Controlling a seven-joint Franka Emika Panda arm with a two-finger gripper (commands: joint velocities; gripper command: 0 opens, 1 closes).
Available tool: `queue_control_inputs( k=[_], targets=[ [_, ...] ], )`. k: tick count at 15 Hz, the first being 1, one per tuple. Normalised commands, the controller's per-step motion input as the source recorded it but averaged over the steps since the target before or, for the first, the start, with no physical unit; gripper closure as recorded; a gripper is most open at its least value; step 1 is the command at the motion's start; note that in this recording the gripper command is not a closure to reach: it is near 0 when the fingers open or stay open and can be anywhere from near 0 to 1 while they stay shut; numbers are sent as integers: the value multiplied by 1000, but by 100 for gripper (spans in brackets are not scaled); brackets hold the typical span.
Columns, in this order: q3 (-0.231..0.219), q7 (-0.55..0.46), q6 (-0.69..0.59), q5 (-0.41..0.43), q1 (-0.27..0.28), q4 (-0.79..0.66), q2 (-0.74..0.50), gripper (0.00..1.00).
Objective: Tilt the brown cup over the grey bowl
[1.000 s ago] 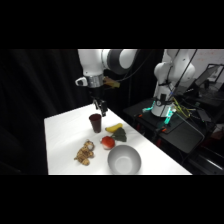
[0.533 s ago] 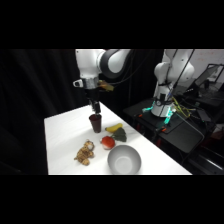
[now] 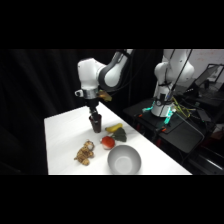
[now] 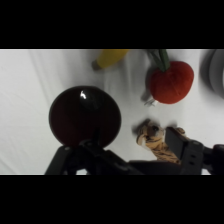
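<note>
The brown cup (image 3: 96, 125) stands upright on the white table, behind the other items. My gripper (image 3: 94, 116) has come down right over it and is open. In the wrist view the cup (image 4: 85, 117) shows from above as a dark round mouth at the left, close against the gripper's left side. My gripper (image 4: 130, 150) is spread wide, and its right finger (image 4: 179, 144) stands well clear of the cup. The grey bowl (image 3: 124, 160) sits at the table's front, apart from the cup. A sliver of the bowl (image 4: 216, 70) shows at the wrist view's right edge.
Between cup and bowl lie a red round fruit (image 3: 107, 142) (image 4: 171, 81) and a yellow-green piece (image 3: 116, 131). A brown stuffed toy (image 3: 85, 153) (image 4: 156, 140) lies left of the bowl. My arm's base sits off the table's right.
The gripper has dropped from above the cup down to the cup's rim, and the arm has swung slightly. Cup, bowl and the other items have not moved.
</note>
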Motion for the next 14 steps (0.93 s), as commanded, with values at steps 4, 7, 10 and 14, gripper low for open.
queue_control_inputs(
  k=[4,7,10,14],
  targets=[
    [49,-96,194,127,-91,-17,87,0],
    [55,-42,139,123,-66,12,59,100],
    [52,-13,90,110,-51,29,14,100],
    [31,19,43,35,-4,41,-28,81]
  ],
)
